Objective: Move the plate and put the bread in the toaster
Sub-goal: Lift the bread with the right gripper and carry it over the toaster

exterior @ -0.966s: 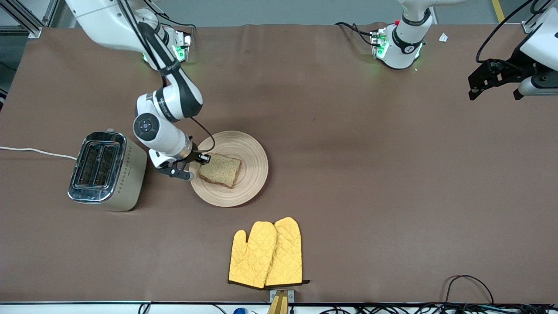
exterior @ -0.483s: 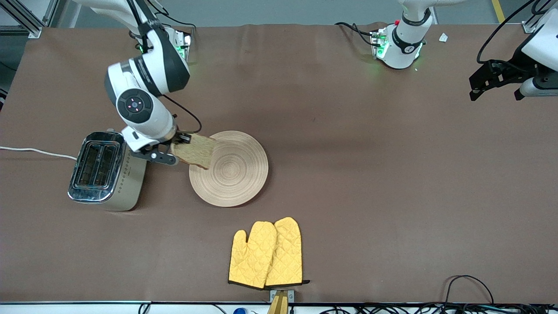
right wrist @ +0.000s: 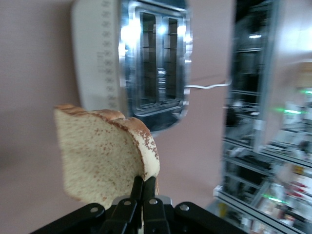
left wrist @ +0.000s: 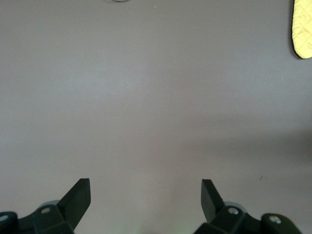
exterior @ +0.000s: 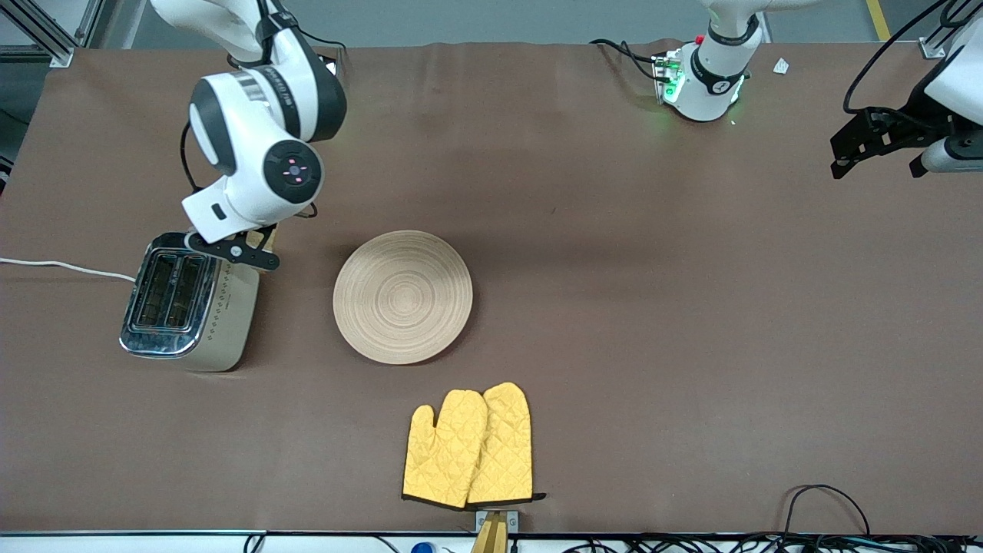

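Note:
My right gripper (right wrist: 144, 181) is shut on the crust edge of the bread (right wrist: 102, 161), a brown speckled slice held upright in the air. The cream toaster (right wrist: 146, 63) with its two open slots lies just ahead of the slice. In the front view the right gripper (exterior: 246, 250) hangs over the toaster (exterior: 184, 303) at its corner toward the robots, and the arm hides most of the bread. The wooden plate (exterior: 403, 296) sits bare beside the toaster. My left gripper (exterior: 872, 142) waits open at the left arm's end of the table, and the left wrist view shows it (left wrist: 145, 187) above bare mat.
A pair of yellow oven mitts (exterior: 470, 445) lies nearer the front camera than the plate; one tip shows as a mitt (left wrist: 303, 29) in the left wrist view. The toaster's white cord (exterior: 65, 267) runs off the right arm's end of the table.
The right gripper lifted the bread off the plate and carried it up and over toward the toaster. The plate is now bare. The left arm barely moved.

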Action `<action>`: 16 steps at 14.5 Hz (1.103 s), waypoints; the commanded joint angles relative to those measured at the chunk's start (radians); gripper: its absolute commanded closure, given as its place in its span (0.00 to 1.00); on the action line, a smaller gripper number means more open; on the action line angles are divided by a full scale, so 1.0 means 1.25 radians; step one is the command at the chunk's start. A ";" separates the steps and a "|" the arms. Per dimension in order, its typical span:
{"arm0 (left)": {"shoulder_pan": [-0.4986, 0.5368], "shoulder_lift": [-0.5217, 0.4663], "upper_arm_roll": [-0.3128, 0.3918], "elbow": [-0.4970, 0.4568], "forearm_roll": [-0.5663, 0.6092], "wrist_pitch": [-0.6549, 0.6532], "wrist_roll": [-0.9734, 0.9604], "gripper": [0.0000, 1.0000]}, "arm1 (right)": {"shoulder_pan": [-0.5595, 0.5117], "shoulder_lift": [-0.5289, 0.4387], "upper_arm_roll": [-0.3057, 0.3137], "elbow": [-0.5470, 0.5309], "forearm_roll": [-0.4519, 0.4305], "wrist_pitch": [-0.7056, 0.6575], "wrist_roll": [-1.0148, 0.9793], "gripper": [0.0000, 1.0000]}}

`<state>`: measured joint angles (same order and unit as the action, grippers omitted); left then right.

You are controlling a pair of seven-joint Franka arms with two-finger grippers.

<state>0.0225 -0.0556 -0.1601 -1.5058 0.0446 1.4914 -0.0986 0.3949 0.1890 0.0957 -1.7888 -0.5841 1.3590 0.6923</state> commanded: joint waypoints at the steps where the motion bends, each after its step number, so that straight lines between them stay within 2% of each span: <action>1: 0.002 -0.001 0.003 0.001 -0.007 0.005 -0.004 0.00 | 0.030 0.028 0.001 0.017 -0.090 -0.075 0.061 1.00; 6: 0.000 0.008 0.003 -0.003 -0.007 0.001 -0.005 0.00 | 0.046 0.115 0.001 0.017 -0.231 -0.170 0.110 1.00; 13: -0.001 0.009 0.002 0.002 -0.006 0.010 -0.006 0.00 | 0.033 0.132 -0.003 0.027 -0.329 -0.170 0.070 1.00; 16: 0.000 0.006 0.002 0.002 -0.007 0.011 -0.006 0.00 | 0.016 0.135 -0.004 0.048 -0.340 -0.163 0.052 1.00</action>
<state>0.0227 -0.0414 -0.1589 -1.5077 0.0446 1.4978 -0.0986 0.4361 0.3537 0.0859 -1.7533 -0.9846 1.1621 0.7864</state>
